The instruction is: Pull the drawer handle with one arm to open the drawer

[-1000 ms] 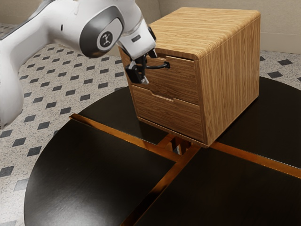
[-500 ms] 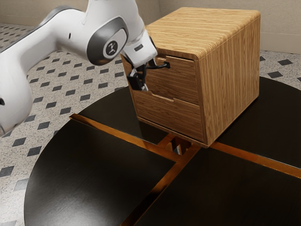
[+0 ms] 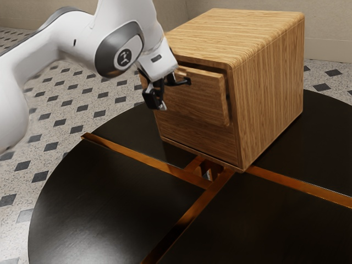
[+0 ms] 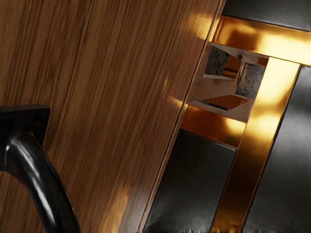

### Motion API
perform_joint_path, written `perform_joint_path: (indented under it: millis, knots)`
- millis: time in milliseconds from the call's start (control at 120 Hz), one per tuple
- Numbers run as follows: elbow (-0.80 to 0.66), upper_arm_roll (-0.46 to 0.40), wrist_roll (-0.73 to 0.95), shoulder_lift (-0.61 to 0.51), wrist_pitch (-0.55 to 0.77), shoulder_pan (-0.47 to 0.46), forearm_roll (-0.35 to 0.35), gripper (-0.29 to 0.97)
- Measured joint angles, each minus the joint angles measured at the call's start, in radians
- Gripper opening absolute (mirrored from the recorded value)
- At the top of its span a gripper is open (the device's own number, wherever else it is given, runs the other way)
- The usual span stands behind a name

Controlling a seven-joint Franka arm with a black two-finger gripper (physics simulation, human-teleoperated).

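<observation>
Wooden drawer partly out | gripper at its 9 o'clock edge, jaws spread open at black handle | best pull straight toward 8 o'clock, wrist level, no twisting

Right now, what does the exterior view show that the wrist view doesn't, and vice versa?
Exterior adds the arm, the whole cabinet, the top drawer pulled partly out and the lower drawer shut. Wrist adds the square mount plate close up. Shared: handle, wood front, brass cross, dark table.
</observation>
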Motion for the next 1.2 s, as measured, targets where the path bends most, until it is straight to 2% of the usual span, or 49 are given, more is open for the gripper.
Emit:
perform_joint_path:
  millis: [233, 417, 550, 800, 1075, 1133, 1200]
  knots:
    - [-0.097, 0.003, 0.001, -0.086, -0.049, -0.001, -0.001, 0.64]
    - [-0.213, 0.001, 0.001, -0.171, -0.077, 0.002, -0.001, 0.7]
    - [-0.288, 0.027, 0.001, -0.244, -0.086, -0.018, -0.002, 0.64]
    - [-0.418, 0.001, -0.001, -0.379, -0.101, 0.008, -0.004, 0.6]
    - [-0.551, 0.007, -0.003, -0.544, -0.108, 0.008, -0.006, 0.64]
    - [-0.545, 0.004, -0.003, -0.577, -0.11, 0.006, -0.006, 0.64]
    - [-0.447, -0.029, -0.004, -0.614, -0.113, 0.003, -0.006, 0.65]
